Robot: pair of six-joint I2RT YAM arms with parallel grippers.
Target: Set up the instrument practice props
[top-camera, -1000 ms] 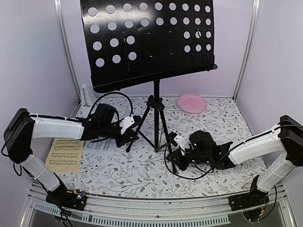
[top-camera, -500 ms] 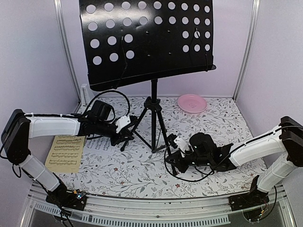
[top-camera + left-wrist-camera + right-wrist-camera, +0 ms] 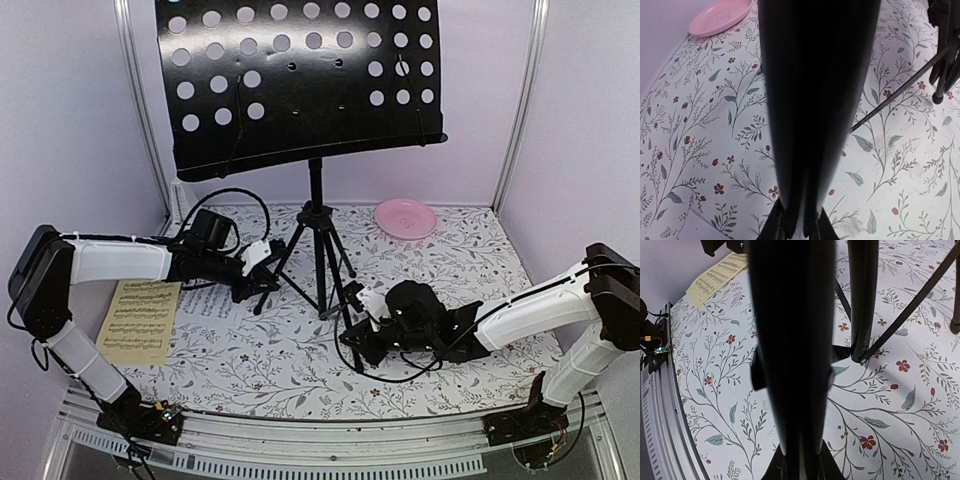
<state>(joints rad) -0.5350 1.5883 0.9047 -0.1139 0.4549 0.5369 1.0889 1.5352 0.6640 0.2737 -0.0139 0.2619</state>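
Low in the top view, just right of centre, the right arm reaches leftward across the floral tabletop, its jaws clamped on the near right leg of the black music stand. The right wrist view shows that leg as a dark bar running up the middle of the frame from the jaws. At lower left the yellowish page lies flat beside the left arm, which stretches rightward with its jaws clamped on the stand's left leg. The white page lies partly under that arm, just right of the yellowish one. The stand rises at centre, its perforated desk filling the top of the frame. Farther back, the pale metronome sits by the left wall, partly hidden by the desk, and the pink plate rests right of the pole.
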